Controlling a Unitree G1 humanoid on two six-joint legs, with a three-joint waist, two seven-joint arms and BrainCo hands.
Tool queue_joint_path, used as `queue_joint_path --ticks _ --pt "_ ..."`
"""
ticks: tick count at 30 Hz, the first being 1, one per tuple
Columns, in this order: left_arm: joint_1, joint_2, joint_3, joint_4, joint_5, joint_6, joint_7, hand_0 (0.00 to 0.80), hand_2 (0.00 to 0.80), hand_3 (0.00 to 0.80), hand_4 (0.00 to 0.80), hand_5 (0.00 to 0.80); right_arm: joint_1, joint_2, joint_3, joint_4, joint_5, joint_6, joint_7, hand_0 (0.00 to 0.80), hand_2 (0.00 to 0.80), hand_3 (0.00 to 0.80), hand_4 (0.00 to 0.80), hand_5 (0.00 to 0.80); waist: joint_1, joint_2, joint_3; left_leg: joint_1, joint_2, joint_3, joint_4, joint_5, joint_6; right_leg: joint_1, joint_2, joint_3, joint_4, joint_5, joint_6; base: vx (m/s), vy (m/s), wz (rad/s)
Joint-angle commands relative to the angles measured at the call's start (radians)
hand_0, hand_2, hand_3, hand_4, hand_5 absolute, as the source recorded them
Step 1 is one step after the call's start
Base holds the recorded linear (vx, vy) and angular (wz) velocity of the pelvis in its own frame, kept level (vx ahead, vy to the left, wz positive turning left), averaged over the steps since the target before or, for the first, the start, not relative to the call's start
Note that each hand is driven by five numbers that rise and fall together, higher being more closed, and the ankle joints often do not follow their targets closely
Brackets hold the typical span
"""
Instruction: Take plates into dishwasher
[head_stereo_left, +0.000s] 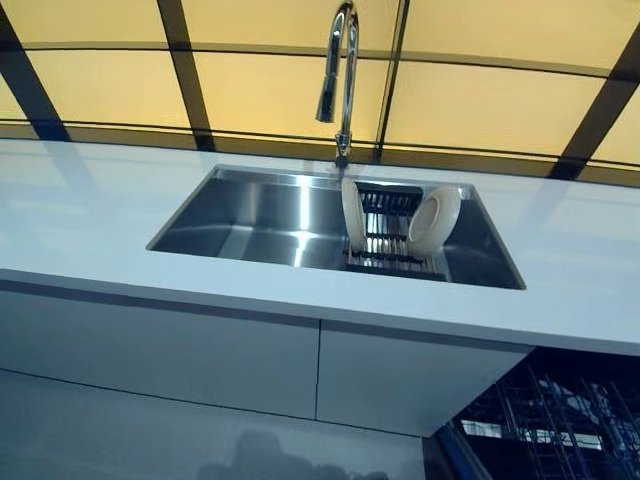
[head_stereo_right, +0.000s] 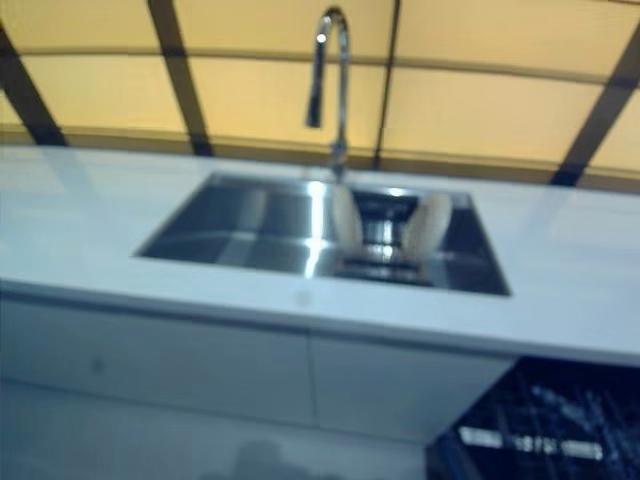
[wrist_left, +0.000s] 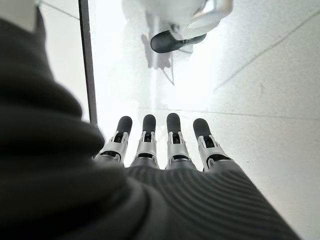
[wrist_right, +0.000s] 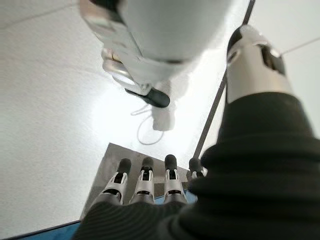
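Plates (head_stereo_left: 434, 221), two, stand in sink (head_stereo_left: 250, 215) rack; left hand (wrist_left: 160, 150) and right hand (wrist_right: 145, 187) fingers released, holding nothing.

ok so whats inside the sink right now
The sink holds a dark wire rack at its right end, with two white plates standing on edge in it. The rest of the basin looks bare. The plates hide part of the rack.

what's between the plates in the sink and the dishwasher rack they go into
Nothing loose shows in the way. The two plates stand on a rack inside the sink, so they must clear the sink's rim and the white counter. The open dishwasher rack sits below the counter, lower right.
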Motion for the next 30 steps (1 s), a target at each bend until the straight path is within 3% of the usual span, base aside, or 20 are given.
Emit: queue_joint_path --ticks 1,5,10,12,13,17,18,22,25,30 --pt "-0.031 0.025 -0.002 0.021 0.046 0.007 -0.002 0.0 0.0 0.0 0.0 0.0 -0.064 -0.02 0.001 -0.039 -0.023 -0.03 0.056 0.0 0.0 0.0 0.0 0.0 -0.009 0.025 -0.013 0.06 0.005 -0.007 -0.085 -0.018 0.017 0.029 -0.007 0.03 0.012 -0.041 0.08 0.05 -0.071 0.05" --pt "-0.013 0.029 0.01 0.002 0.05 0.017 -0.013 0.0 0.0 0.0 0.0 0.0 -0.064 -0.061 0.008 -0.164 -0.011 0.024 0.168 0.0 0.0 0.0 0.0 0.0 -0.008 0.011 -0.019 0.065 0.013 0.01 -0.085 -0.02 0.013 0.037 -0.003 0.042 -0.004 -0.038 0.076 0.062 -0.059 0.07" --pt "0.038 0.042 0.056 -0.026 0.073 0.019 -0.02 0.0 0.0 0.0 0.0 0.0 -0.022 -0.225 -0.058 -0.6 0.028 0.179 0.364 0.0 0.0 0.0 0.0 0.0 -0.033 -0.01 -0.026 0.067 0.026 0.045 -0.085 -0.028 0.014 0.041 0.006 0.062 -0.008 -0.046 0.068 0.054 -0.05 0.01" --pt "0.047 0.048 0.069 -0.024 0.079 0.014 -0.026 0.0 0.0 0.0 0.0 0.0 -0.003 -0.269 -0.075 -0.693 0.067 0.184 0.44 0.0 0.0 0.0 0.0 0.0 -0.044 -0.014 -0.028 0.066 0.028 0.052 -0.085 -0.03 0.013 0.039 0.009 0.066 -0.006 -0.048 0.066 0.038 -0.028 -0.02" --pt "0.055 0.057 0.084 -0.016 0.081 0.003 -0.033 0.0 0.0 0.0 0.0 0.0 0.017 -0.323 -0.096 -0.801 0.117 0.182 0.547 0.0 0.0 0.0 0.0 0.0 -0.055 -0.018 -0.03 0.064 0.031 0.061 -0.085 -0.031 0.01 0.035 0.01 0.069 -0.002 -0.051 0.066 0.037 -0.022 -0.08" --pt "0.063 0.068 0.109 0.01 0.089 -0.021 -0.043 0.0 0.0 0.0 0.0 0.0 0.032 -0.405 -0.164 -0.983 0.293 0.209 0.704 0.0 0.0 0.0 0.0 0.0 -0.07 -0.024 -0.034 0.064 0.034 0.076 -0.085 -0.035 0.008 0.027 0.014 0.076 0.009 -0.058 0.067 0.037 -0.015 -0.1" --pt "0.07 0.07 0.114 0.024 0.09 -0.038 -0.044 0.0 0.0 0.0 0.0 0.0 0.017 -0.433 -0.197 -1.044 0.399 0.223 0.75 0.0 0.0 0.0 0.0 0.0 -0.073 -0.025 -0.036 0.065 0.036 0.085 -0.085 -0.039 0.007 0.023 0.015 0.081 0.013 -0.062 0.069 0.035 -0.011 -0.06" --pt "0.086 0.065 0.117 0.05 0.093 -0.071 -0.043 0.0 0.0 0.0 0.0 0.0 -0.04 -0.435 -0.264 -1.134 0.67 0.281 0.796 0.0 0.0 0.0 0.0 0.0 -0.072 -0.025 -0.044 0.07 0.038 0.094 -0.085 -0.047 0.005 0.025 0.017 0.087 0.012 -0.068 0.072 0.041 -0.004 -0.07" --pt "0.096 0.056 0.116 0.066 0.101 -0.088 -0.04 0.0 0.0 0.0 0.0 0.0 -0.091 -0.409 -0.314 -1.15 0.824 0.291 0.766 0.0 0.0 0.0 0.0 0.0 -0.068 -0.021 -0.056 0.074 0.039 0.099 -0.085 -0.053 0.002 0.035 0.016 0.088 0.003 -0.07 0.075 0.056 0.006 -0.09" --pt "0.103 0.043 0.104 0.088 0.11 -0.099 -0.034 0.0 0.0 0.0 0.0 0.0 -0.156 -0.361 -0.373 -1.142 1.002 0.254 0.665 0.0 0.0 0.0 0.0 0.0 -0.064 -0.013 -0.072 0.078 0.038 0.096 -0.085 -0.059 0.0 0.046 0.015 0.094 -0.008 -0.074 0.076 0.039 0.008 -0.02"
